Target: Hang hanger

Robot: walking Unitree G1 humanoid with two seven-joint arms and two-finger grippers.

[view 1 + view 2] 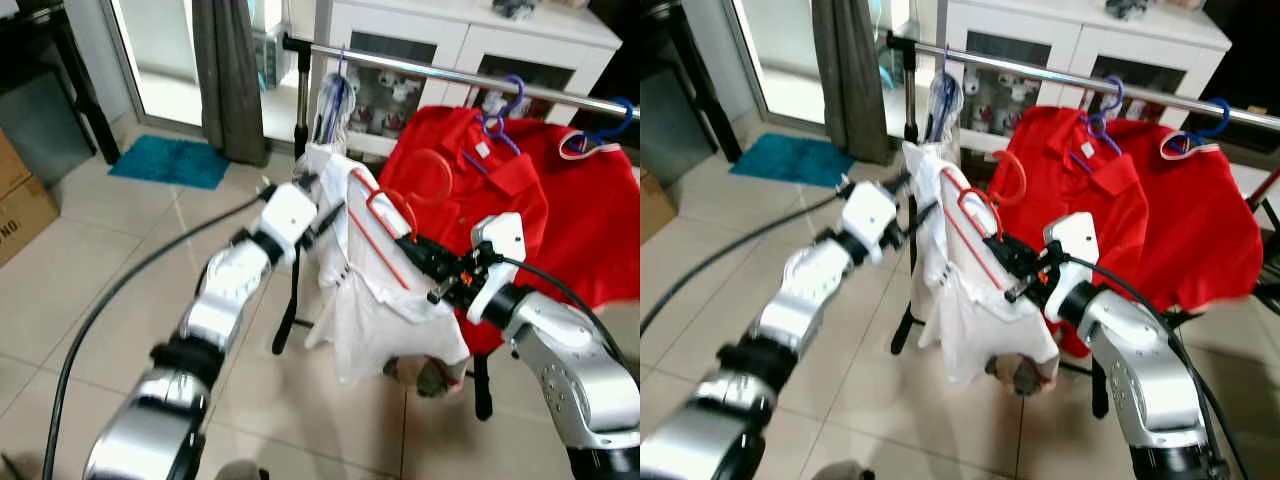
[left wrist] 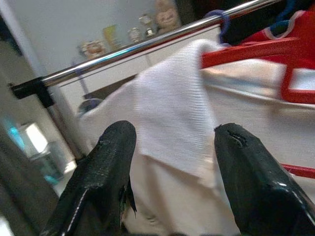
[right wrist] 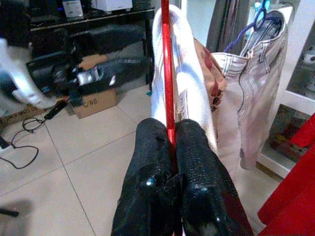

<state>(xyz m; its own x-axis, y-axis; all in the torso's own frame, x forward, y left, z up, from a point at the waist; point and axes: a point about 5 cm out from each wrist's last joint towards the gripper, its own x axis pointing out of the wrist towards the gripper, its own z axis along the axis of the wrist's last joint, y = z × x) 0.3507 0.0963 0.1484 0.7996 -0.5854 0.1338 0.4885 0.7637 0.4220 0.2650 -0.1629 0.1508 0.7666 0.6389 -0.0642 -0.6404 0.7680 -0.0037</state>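
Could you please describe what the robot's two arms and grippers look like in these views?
Both arms are glossy silver with black joint bands and white wrist housings. A black cable trails along each. The left gripper and right gripper each have two long, glossy black, textured fingers.

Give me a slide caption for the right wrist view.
Right gripper clamps the red hanger carrying a white shirt.

- Daylight enters through the glass door [image 1: 160,55] at the far left, washing the pale floor tiles [image 1: 90,270] nearby.
- Head views are evenly bright, slightly soft, and bowed toward the edges.
- The metal rail [image 2: 123,51] shows glare.
- Close black fingers [image 2: 106,172] appear fairly sharp; the background shelf is defocused.
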